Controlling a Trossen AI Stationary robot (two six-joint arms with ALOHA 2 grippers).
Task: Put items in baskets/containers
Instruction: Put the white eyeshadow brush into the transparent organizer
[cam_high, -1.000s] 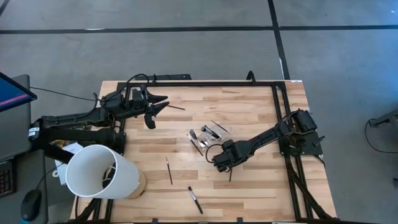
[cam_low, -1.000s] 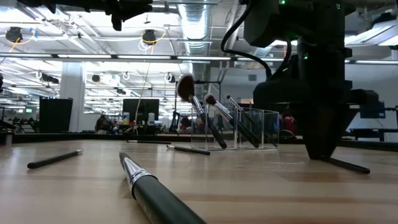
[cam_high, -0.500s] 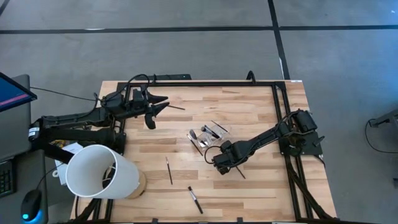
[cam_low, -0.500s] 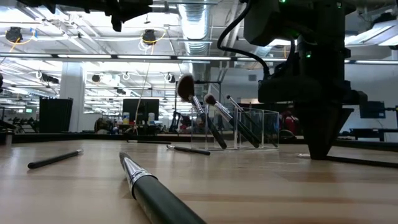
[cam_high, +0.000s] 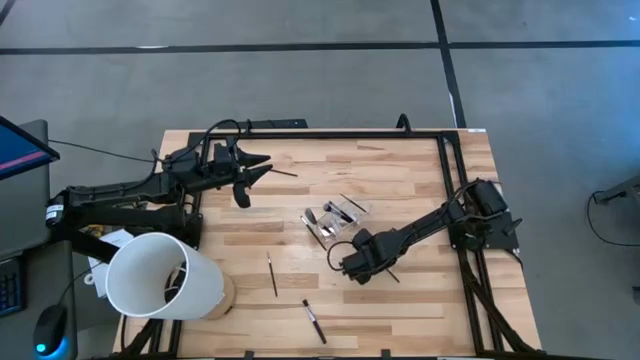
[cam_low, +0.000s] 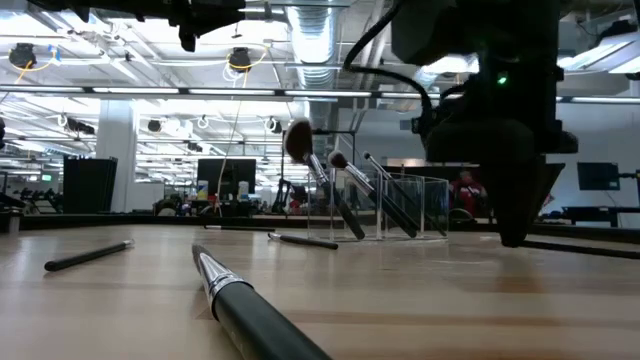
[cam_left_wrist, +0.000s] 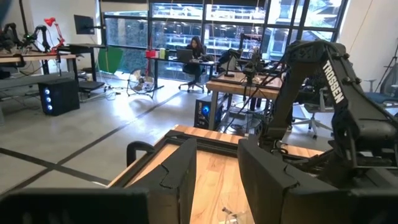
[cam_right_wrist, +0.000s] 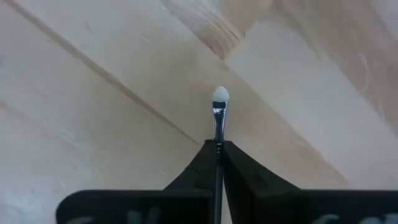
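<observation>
from above: right gripper (cam_high: 358, 268) low near the bench's middle, clear box (cam_high: 334, 220) just beyond it toward the far edge. left gripper (cam_high: 243, 170) parked by the far-left corner. right wrist: fingers pinched on a thin brush (cam_right_wrist: 219, 111), tip pointing straight out. left wrist: fingers spread, empty; "trossen" readable.

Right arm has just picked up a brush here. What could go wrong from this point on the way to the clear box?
1. The right tool pinches the thin brush only at its handle; it may pivot or slip.
2. The clear box already holds leaning brushes; the newcomer could knock them or tip the light box.
3. The brush's tail trails low behind the tool and might drag on the table.
</observation>
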